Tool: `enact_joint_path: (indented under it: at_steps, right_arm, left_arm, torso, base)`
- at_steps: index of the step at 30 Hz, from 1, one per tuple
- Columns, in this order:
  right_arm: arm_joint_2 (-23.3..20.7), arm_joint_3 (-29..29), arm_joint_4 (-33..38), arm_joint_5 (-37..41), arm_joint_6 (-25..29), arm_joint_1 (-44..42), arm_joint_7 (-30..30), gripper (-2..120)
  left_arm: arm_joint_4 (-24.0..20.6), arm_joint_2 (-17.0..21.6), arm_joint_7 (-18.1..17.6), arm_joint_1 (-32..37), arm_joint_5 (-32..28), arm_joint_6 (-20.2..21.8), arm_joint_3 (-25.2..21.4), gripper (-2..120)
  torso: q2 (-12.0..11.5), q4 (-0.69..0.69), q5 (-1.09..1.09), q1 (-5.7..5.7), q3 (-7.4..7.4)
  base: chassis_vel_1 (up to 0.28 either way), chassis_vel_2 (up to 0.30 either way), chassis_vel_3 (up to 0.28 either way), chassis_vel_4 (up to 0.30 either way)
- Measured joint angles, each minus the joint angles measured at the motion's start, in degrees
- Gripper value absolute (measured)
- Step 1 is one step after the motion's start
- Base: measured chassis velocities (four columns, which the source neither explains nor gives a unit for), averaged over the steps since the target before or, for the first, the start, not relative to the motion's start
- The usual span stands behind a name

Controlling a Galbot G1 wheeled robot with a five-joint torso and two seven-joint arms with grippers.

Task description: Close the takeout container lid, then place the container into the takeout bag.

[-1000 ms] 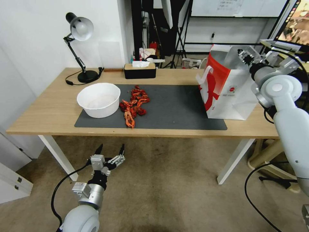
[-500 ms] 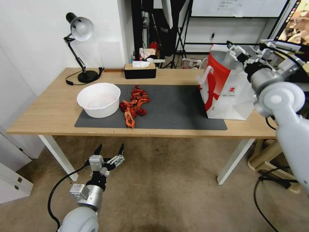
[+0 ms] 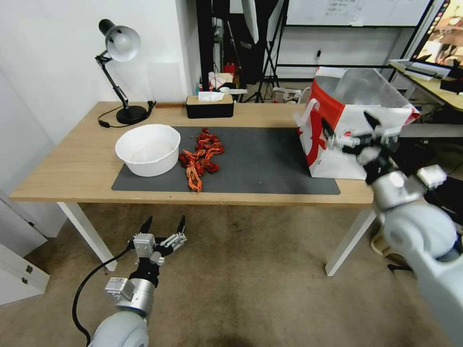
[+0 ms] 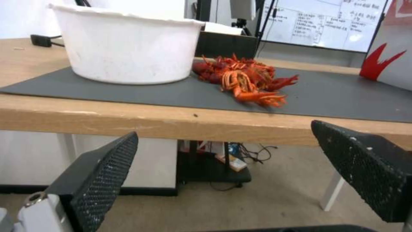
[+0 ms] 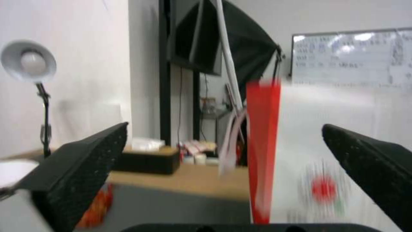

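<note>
Head view looks down on a long wooden counter [image 3: 72, 164] with white legs, standing on a brownish carpeted floor against a white wall; behind it are dark stands and a whiteboard. From the left: a black desk lamp [image 3: 118, 46] stands at the back corner, its round base on the wood. A dark grey mat [image 3: 260, 159] covers the middle of the counter. On the mat's left end sits a big white bowl [image 3: 147, 148], and just beside it, to its right, lies a loose heap of red crayfish [image 3: 200, 156]. Behind them, off the mat, is a black tissue box [image 3: 210, 106] with a wooden top.

At the right end stands the takeout bag [image 3: 337, 144], upright, its mouth open upward and showing the silvery lining, its long axis running away from the robot toward the back edge; the white handle and red panel face left across the mat.

Low in front of the counter, over the floor, the left gripper [image 3: 163, 225] hangs with its fingers spread wide and empty. The right gripper [image 3: 351, 126] is raised in front of the bag's near white face, fingers spread apart, nothing between them.
</note>
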Motion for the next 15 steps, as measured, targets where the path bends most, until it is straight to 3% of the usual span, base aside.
enact_joint_path:
  at_steps: [6,9,15]
  right_arm:
    - [4.0,0.3,-0.6,-3.8,3.5,-5.3,-0.2,101]
    - [8.5,-0.8,-2.5,-8.5,7.2,-9.2,0.1,100]
    - [11.4,-2.1,-4.8,-11.3,10.4,-12.8,0.5,100]
  left_arm:
    - [0.6,-0.4,1.1,-0.1,-0.3,-1.0,-0.3,100]
    - [1.4,-1.0,1.6,-0.5,0.1,-1.8,-0.8,100]
    - [2.3,-1.5,2.5,-1.1,1.0,-2.4,-1.6,100]
  torso:
    - [0.0,-0.03,0.0,0.0,-0.01]
    - [0.0,0.0,0.0,0.0,0.0]
    - [0.0,-0.01,0.0,0.0,0.01]
  base:
    - [0.0,0.0,0.0,0.0]
    - [0.0,0.0,0.0,0.0]
    - [0.0,0.0,0.0,0.0]
